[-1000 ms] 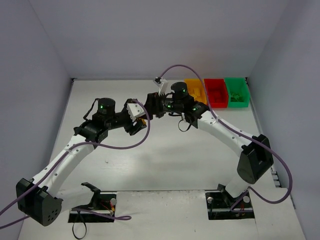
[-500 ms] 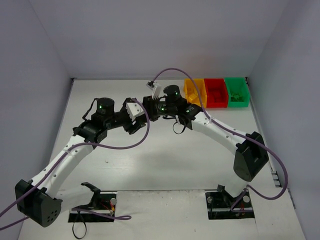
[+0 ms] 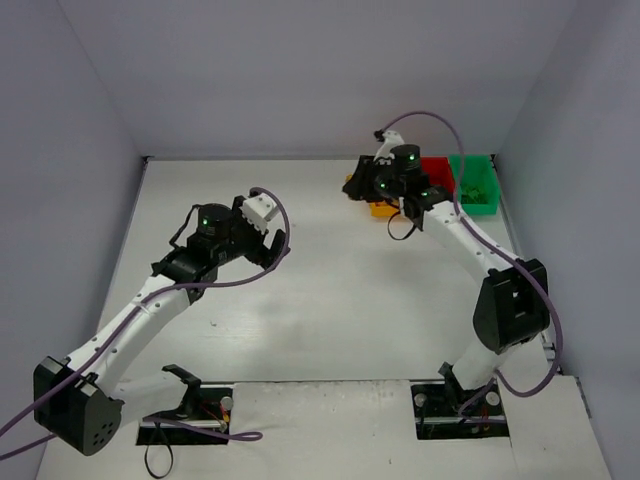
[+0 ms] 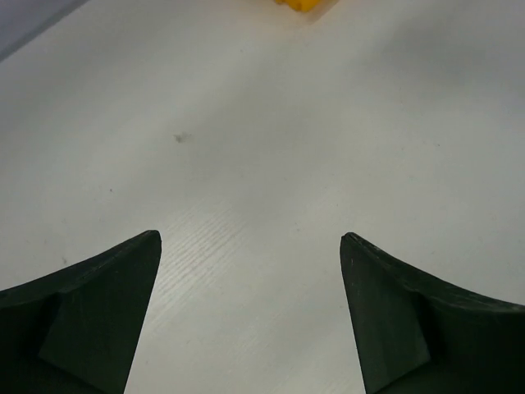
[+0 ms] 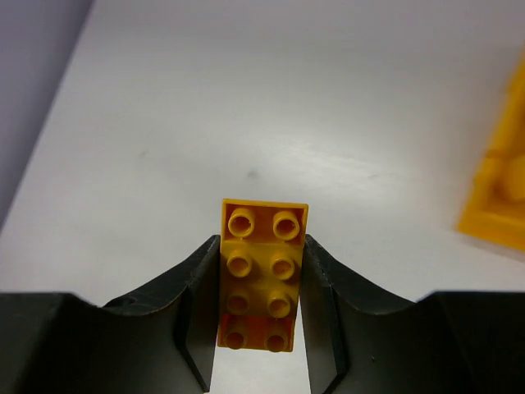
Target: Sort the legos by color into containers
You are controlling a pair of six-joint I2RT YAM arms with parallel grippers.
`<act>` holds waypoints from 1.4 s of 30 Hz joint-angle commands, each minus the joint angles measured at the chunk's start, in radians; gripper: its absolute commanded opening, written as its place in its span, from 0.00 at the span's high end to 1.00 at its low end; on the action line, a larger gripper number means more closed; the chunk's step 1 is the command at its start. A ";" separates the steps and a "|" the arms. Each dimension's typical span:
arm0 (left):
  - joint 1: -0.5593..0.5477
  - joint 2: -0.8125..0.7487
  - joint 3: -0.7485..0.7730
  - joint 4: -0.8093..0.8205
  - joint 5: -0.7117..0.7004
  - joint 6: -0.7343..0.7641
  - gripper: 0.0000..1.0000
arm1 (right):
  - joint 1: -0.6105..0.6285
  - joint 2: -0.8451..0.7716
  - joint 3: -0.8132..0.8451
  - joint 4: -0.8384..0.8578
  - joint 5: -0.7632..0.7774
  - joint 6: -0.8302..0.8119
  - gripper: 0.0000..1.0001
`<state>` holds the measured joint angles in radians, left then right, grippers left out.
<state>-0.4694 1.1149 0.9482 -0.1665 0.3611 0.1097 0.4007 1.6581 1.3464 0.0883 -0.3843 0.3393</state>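
Observation:
My right gripper (image 5: 261,246) is shut on a yellow lego (image 5: 262,275), a long studded brick held lengthwise between the fingers above the table. In the top view the right gripper (image 3: 354,186) hovers at the left side of the yellow-orange container (image 3: 384,208), which the arm mostly hides; the container's edge shows at the right of the right wrist view (image 5: 500,189). The red container (image 3: 437,169) and the green container (image 3: 475,185), with green legos inside, stand beside it. My left gripper (image 4: 250,238) is open and empty over bare table, left of centre in the top view (image 3: 270,245).
The three containers line the back right corner by the walls. A purple cable loops above each arm. A bit of yellow (image 4: 303,3) shows at the top edge of the left wrist view.
The two grippers were together at the table's middle. My right gripper has swung back right to the yellow-orange container with the yellow lego. My left gripper has drawn back a little.

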 commanded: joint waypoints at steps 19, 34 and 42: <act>0.009 -0.245 -0.097 -0.268 -0.404 -0.413 0.17 | -0.253 0.559 0.569 0.019 0.335 -0.155 0.39; 0.014 -0.127 0.046 -0.246 -0.418 -0.441 0.16 | -0.253 -0.028 0.153 -0.002 0.302 -0.155 0.25; 0.017 -0.145 0.121 -0.252 -0.468 -0.424 0.16 | -0.255 -0.527 -0.231 -0.021 0.357 -0.115 0.00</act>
<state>-0.4625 1.0012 1.0294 -0.4549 -0.0620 -0.3180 0.1448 1.2449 1.1908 0.0433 -0.0681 0.2089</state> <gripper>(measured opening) 0.840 0.997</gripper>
